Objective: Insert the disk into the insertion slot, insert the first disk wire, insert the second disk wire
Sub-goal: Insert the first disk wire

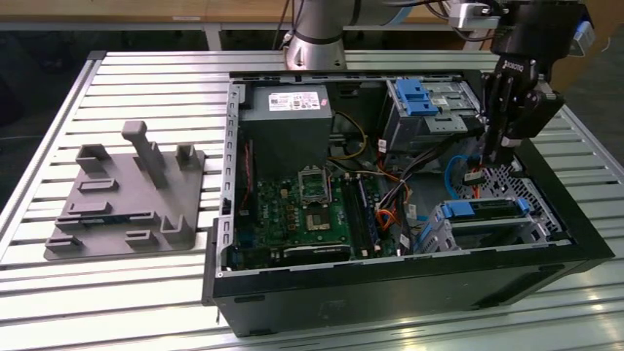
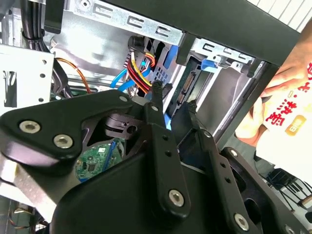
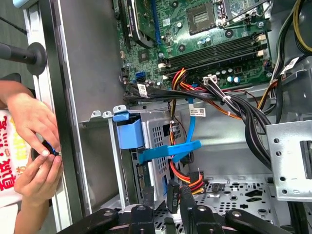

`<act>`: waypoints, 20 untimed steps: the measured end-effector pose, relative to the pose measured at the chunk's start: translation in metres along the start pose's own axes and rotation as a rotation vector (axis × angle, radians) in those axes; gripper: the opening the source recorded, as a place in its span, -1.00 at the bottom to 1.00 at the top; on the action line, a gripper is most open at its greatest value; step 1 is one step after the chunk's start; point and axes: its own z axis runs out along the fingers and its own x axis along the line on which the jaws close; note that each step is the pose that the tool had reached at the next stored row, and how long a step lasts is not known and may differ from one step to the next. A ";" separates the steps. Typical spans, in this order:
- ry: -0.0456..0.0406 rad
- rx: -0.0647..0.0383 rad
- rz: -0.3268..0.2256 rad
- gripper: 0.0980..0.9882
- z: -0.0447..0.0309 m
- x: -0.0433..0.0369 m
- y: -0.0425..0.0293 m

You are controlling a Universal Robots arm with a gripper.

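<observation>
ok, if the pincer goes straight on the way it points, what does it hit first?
Most likely the black plug of the first disk wire. In the first wrist view it sits in the gap between the open pincer fingertips. Depth is unclear, so contact isn't certain.

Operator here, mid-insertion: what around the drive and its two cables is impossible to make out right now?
- Orange/red-and-black wire bundle: its plug end is hidden behind the black gripper, second wrist view.
- Thin light-blue flat cable: plug end lost among that bundle's wires, first wrist view.
- Silver hard drive in its blue carrier: connector edge too small to make out, exterior view.
</observation>
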 end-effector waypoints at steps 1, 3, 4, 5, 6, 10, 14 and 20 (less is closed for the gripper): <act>0.0006 0.000 0.001 -0.44 0.0005 -0.0002 0.0000; 0.0020 -0.001 0.002 -0.44 0.0012 -0.0006 0.0001; 0.0026 -0.001 0.003 -0.44 0.0015 -0.0008 0.0001; 0.0031 -0.001 0.004 -0.44 0.0019 -0.0011 0.0002; 0.0033 -0.001 0.005 -0.44 0.0023 -0.0013 0.0002; 0.0049 -0.002 0.007 -0.44 0.0032 -0.0027 0.0000; 0.0051 -0.002 0.007 -0.44 0.0038 -0.0042 -0.0005; 0.0077 -0.002 0.007 -0.77 0.0043 -0.0069 -0.0008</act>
